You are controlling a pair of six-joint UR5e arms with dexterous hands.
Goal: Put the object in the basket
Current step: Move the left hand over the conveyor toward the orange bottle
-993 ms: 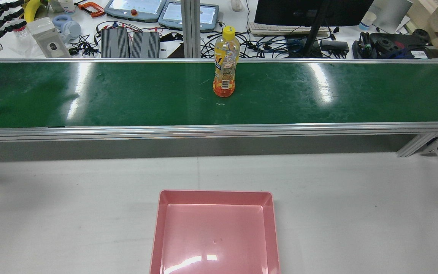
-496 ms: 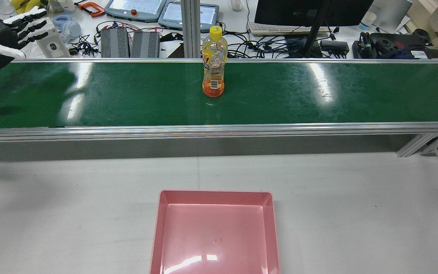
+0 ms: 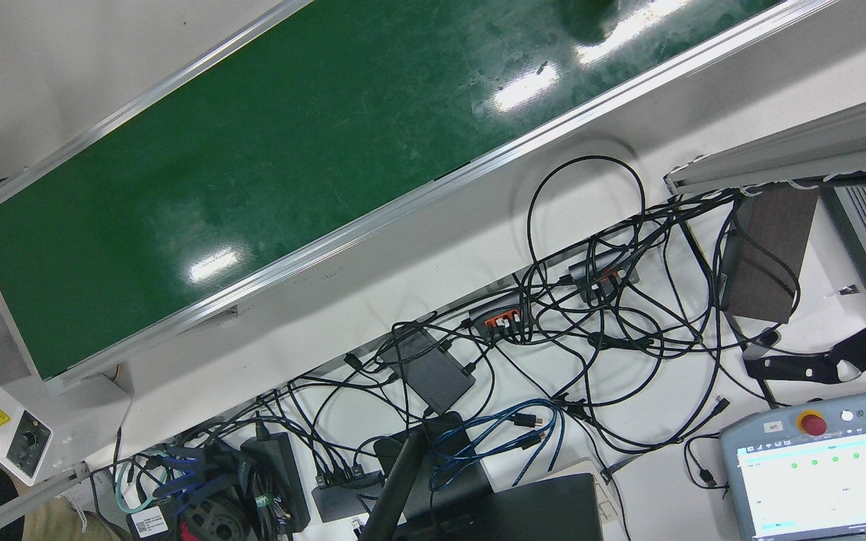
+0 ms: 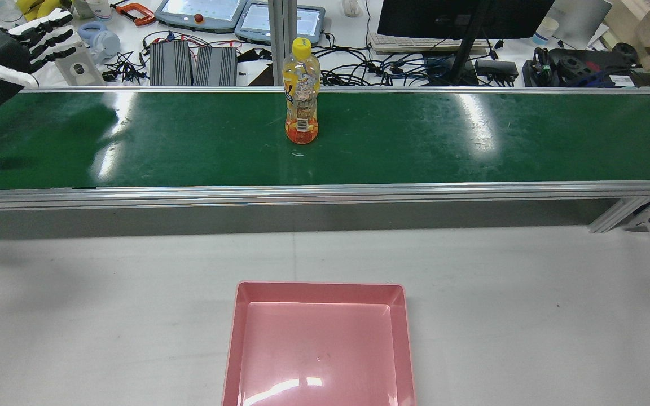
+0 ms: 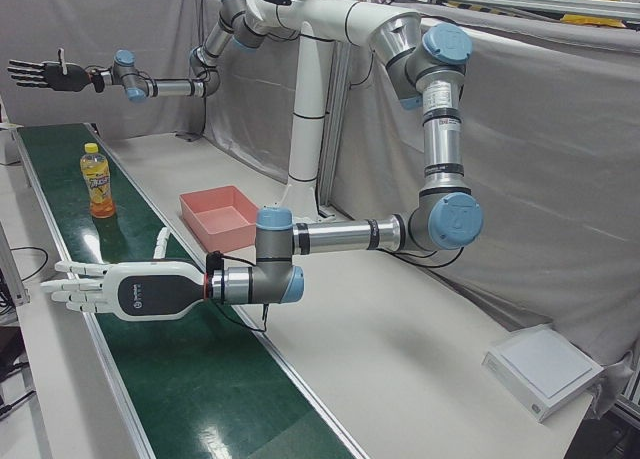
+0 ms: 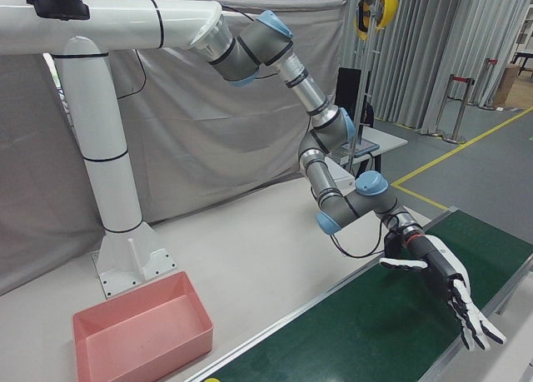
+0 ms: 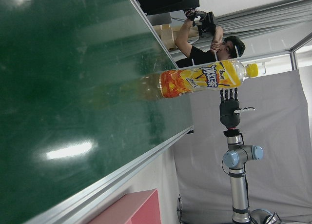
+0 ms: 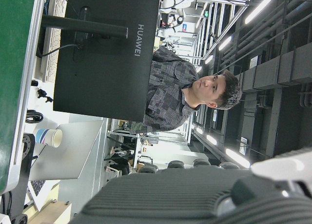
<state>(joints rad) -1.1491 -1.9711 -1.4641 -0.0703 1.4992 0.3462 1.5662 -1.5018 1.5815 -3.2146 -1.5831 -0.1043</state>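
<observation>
Bottle had drifted leftward along the green belt at upper centre of the rear view, nearing the spread, empty left hand, with the pink basket untouched

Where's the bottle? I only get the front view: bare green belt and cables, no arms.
Observer: The rear view shows the bottle standing upright on the belt, roughly in line with the empty pink basket.
Operator: Either hand on it?
Observer: No. The left hand is open and hovers at the belt's end on that view's left, well apart from the bottle.
Operator: Right hand?
Observer: Open too. The left hand view shows the right hand beyond the bottle, fingers spread, holding nothing.
</observation>
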